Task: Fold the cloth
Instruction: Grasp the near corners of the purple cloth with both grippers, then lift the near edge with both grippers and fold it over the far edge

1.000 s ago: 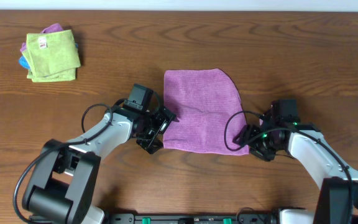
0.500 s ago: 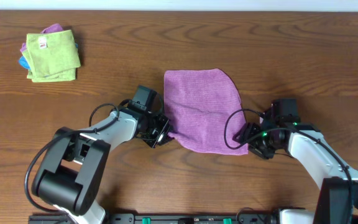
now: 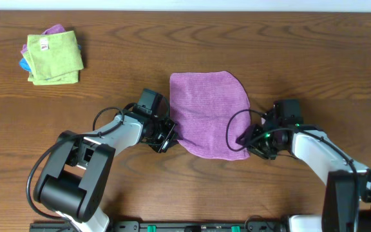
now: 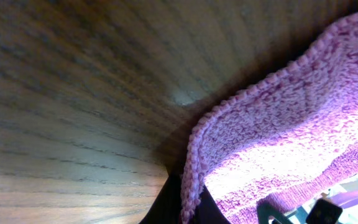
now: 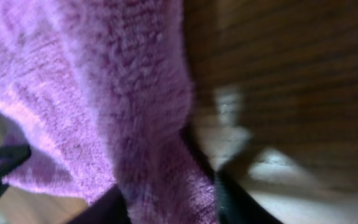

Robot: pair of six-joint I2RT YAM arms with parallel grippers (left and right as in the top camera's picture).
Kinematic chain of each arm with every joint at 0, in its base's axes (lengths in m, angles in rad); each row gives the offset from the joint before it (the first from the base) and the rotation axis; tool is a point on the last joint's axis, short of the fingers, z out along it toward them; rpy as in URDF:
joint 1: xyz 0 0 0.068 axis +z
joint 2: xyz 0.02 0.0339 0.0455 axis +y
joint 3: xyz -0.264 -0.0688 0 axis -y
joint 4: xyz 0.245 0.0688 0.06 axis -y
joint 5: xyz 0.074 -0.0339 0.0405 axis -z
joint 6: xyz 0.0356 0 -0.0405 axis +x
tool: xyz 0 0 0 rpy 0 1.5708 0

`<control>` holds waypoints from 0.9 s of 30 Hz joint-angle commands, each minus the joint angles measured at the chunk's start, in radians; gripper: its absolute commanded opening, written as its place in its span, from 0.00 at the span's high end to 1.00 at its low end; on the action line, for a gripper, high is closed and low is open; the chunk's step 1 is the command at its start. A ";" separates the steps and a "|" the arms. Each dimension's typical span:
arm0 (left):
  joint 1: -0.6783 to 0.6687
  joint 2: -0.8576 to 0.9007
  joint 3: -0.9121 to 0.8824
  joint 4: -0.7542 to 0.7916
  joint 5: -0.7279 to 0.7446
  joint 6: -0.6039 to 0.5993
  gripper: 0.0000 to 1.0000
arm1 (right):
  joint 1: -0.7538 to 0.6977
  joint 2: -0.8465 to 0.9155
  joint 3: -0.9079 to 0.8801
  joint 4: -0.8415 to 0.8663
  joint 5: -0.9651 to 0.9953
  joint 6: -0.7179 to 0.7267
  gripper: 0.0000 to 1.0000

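The purple cloth [image 3: 208, 113] lies mostly flat in the middle of the wooden table [image 3: 314, 58]. My left gripper [image 3: 169, 135] is at its near-left corner, shut on the cloth's hem. In the left wrist view the hem [image 4: 194, 180] runs down between the dark fingers of the left gripper [image 4: 191, 208], and the rest of the cloth [image 4: 278, 124] rises to the right. My right gripper [image 3: 248, 143] is at the near-right corner. In the right wrist view a bunched fold of cloth [image 5: 104, 81] fills the gap of the right gripper [image 5: 169, 199], and both fingers [image 5: 235, 202] are still closing on it.
At the far-left back of the table sits a folded lime-green cloth [image 3: 55, 57] with a white tag, stacked on purple and blue cloths. Bare wood surrounds the purple cloth on all sides.
My left gripper has closed on the near-left corner and drawn it slightly inward. My right gripper has slid left onto the near-right corner and narrowed its jaws around it.
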 commanded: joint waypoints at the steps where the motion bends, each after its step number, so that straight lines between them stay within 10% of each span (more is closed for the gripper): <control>1: -0.001 0.017 -0.009 0.003 -0.003 0.050 0.94 | 0.012 0.037 -0.020 0.011 0.051 0.006 0.81; 3: -0.001 0.017 -0.009 0.023 0.002 0.070 0.94 | 0.012 0.038 -0.020 0.013 0.058 0.006 0.99; 27: 0.083 -0.133 -0.009 -0.238 0.159 0.360 0.94 | 0.012 -0.213 -0.019 -0.200 -0.052 -0.010 0.99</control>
